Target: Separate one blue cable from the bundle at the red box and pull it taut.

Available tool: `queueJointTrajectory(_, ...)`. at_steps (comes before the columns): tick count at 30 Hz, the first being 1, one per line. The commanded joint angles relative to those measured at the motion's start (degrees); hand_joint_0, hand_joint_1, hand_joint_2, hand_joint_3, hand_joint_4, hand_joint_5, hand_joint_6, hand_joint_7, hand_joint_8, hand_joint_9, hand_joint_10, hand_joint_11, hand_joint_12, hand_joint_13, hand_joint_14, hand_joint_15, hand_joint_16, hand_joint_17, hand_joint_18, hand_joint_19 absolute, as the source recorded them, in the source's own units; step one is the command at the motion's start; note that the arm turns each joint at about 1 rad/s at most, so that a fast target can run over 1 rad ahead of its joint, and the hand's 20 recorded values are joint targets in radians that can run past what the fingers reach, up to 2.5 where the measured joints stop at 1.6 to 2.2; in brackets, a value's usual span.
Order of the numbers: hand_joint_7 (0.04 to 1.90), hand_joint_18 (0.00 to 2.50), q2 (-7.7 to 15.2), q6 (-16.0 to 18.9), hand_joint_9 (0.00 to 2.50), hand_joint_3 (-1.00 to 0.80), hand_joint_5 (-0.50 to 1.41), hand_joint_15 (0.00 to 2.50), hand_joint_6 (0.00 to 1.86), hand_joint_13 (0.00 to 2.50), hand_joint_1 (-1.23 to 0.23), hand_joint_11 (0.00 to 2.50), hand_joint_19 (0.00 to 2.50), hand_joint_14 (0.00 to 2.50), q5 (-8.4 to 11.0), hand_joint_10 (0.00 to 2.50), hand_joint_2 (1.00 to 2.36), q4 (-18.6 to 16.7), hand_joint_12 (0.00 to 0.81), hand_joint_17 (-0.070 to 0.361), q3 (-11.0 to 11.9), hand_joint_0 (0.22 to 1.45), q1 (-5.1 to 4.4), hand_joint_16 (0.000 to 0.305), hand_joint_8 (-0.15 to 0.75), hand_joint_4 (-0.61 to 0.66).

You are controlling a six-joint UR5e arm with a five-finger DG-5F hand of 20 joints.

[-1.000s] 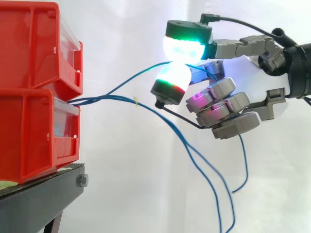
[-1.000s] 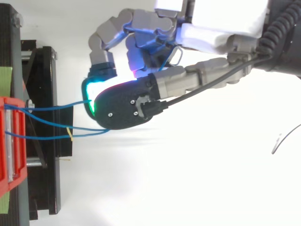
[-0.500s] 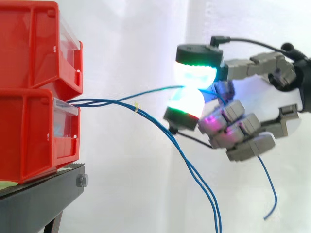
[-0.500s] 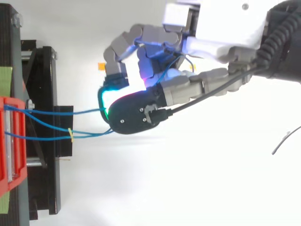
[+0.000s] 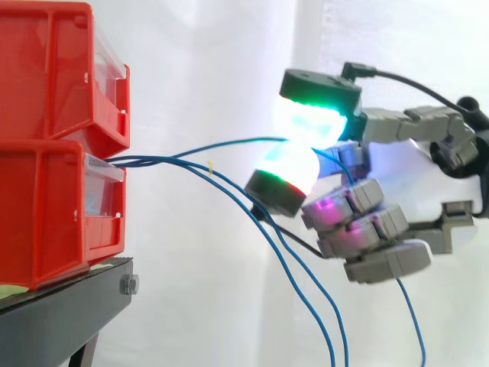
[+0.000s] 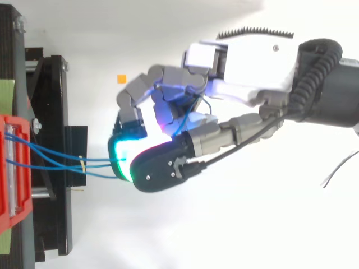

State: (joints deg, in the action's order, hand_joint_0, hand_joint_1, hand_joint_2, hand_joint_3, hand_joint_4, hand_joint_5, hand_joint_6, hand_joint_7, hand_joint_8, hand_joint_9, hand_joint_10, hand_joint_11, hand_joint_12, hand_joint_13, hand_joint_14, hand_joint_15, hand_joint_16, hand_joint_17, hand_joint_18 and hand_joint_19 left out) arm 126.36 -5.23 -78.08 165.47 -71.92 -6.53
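Here the hand (image 5: pixel 405 162) reaches in from the right, with two glowing fingertips (image 5: pixel 312 115) pressed together, one above the other. They are clamped on a single blue cable (image 5: pixel 221 144). Its other fingers are curled below, with a magenta glow on their pads. Past the pinch the cable runs behind the curled fingers and its free end (image 5: pixel 409 321) hangs down out of the bottom of the side view.

Between the fingertips and the lower red box (image 5: pixel 46 214) this cable rises in a gentle bow rather than a straight line. The rest of the bundle (image 5: pixel 164 160) leaves the same spot at the top of the box's clear front. It carries a small yellow tag (image 5: pixel 211 164), then drops away in two loose strands that pass below the hand.

In the top view the hand (image 6: pixel 247 56) lies across the white surface. The strands run close together from the red box to the lit pads, and there I cannot tell which one enters the pinch.

A second red box (image 5: pixel 53 69) sits stacked on the first, and both rest on the black stand (image 5: pixel 69 313). A small orange marker (image 6: pixel 121 78) lies on the white surface near the hand. Behind everything hangs the white curtain (image 5: pixel 199 61).
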Motion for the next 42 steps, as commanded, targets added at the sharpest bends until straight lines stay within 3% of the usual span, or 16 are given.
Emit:
queueJointTrajectory(1,1.18,1.15,-0.06,0.57,0.45,-0.03,-0.17,1.53,0.92,0.59,-0.74,1.7,1.65,2.5,-0.06,2.5,1.02,0.03,0.426,0.093,-1.9,0.66,-0.68,0.041,0.337,-0.15)
queueJointTrajectory(11,1.19,1.14,-0.06,0.4,0.46,-0.02,-0.17,1.55,0.91,0.59,-0.74,1.71,1.61,2.5,0.03,2.5,1.02,2.49,0.429,0.092,-2.7,0.66,-1.29,0.041,0.335,-0.15)
queueJointTrajectory(17,1.19,1.14,-0.15,0.4,0.46,-0.01,-0.17,1.53,0.91,0.59,-0.74,1.73,1.62,2.5,-0.06,2.5,1.02,6.0,0.426,0.092,-2.7,0.66,-1.38,0.041,0.338,-0.15)
queueJointTrajectory(19,1.2,1.14,-0.41,0.4,0.46,-0.01,-0.17,1.52,0.91,0.59,-0.74,1.76,1.61,2.5,-0.06,2.5,1.02,7.06,0.425,0.091,-3.66,0.66,-1.38,0.041,0.339,-0.15)
queueJointTrajectory(20,1.2,1.14,-1.91,0.31,0.46,-0.01,-0.17,1.52,0.91,0.6,-0.74,1.73,1.61,2.5,0.12,2.5,1.02,7.15,0.431,0.091,-5.68,0.66,-1.47,0.041,0.339,-0.15)
queueJointTrajectory(22,1.19,1.14,-4.11,0.22,0.46,-0.01,-0.17,1.53,0.91,0.59,-0.74,1.75,1.61,2.5,2.05,2.5,1.02,3.98,0.425,0.093,-9.29,0.66,-2.0,0.041,0.339,-0.16)
queueJointTrajectory(23,1.2,1.14,-6.48,0.22,0.46,-0.01,-0.17,1.53,0.91,0.59,-0.74,1.76,1.61,2.5,4.42,2.5,1.02,1.26,0.426,0.091,-12.1,0.66,-2.44,0.041,0.339,-0.16)
queueJointTrajectory(27,1.19,1.14,-9.82,0.49,0.46,-0.01,-0.17,1.53,0.91,0.59,-0.74,1.75,1.6,2.5,8.03,2.5,1.02,-3.84,0.425,0.092,-17.02,0.66,-3.14,0.041,0.339,-0.16)
queueJointTrajectory(42,1.2,1.14,-9.82,0.75,0.46,-0.01,-0.17,1.51,0.91,0.6,-0.74,1.77,1.6,2.5,8.29,2.5,1.02,-4.37,0.422,0.093,-17.64,0.66,-3.32,0.041,0.334,-0.16)
